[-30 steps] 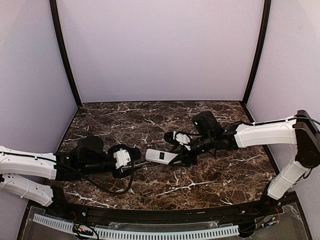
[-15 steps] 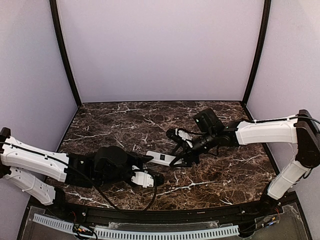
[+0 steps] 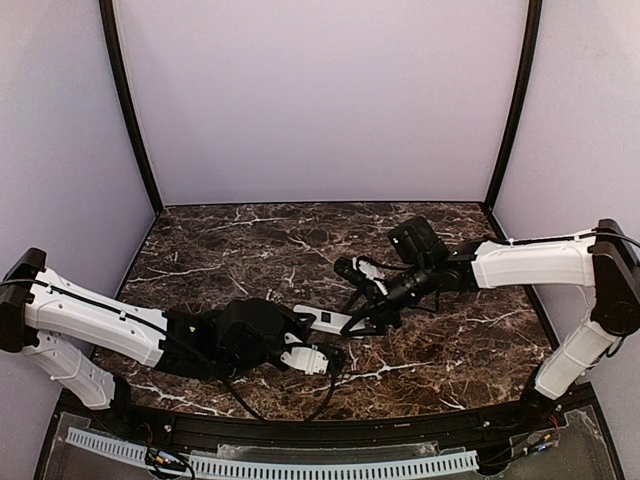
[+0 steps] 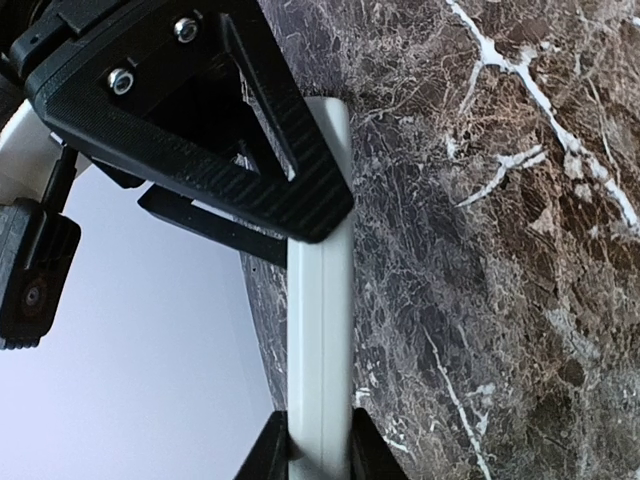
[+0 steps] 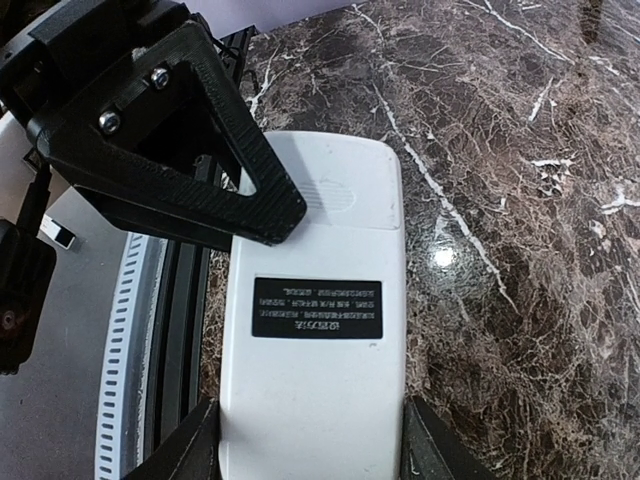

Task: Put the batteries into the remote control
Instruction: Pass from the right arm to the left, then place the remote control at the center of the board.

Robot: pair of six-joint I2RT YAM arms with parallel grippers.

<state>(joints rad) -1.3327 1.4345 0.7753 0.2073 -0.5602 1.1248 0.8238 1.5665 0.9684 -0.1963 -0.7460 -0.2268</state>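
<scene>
Fingers (image 5: 190, 180) of both arms hem the remote control (image 5: 315, 330); far table (image 3: 250, 240) open.

Desk (image 5: 520, 150) and remote control (image 5: 310, 400) finishes.
Glossy veined marble-look top; smooth white plastic casing, matt black label (image 5: 315, 308); ribbed matt black plastic gripper fingers (image 5: 240, 140) with metal screws (image 5: 161, 75).

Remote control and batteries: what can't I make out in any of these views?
- Batteries: none found in any view; too small and dark against the marble table, or out of sight.
- Remote control button face: turned away; right wrist shows its back, left wrist its edge.
- Label print, right wrist: too small to read.
- Left pincer fingertips: mostly cut off by left wrist's bottom edge.
</scene>
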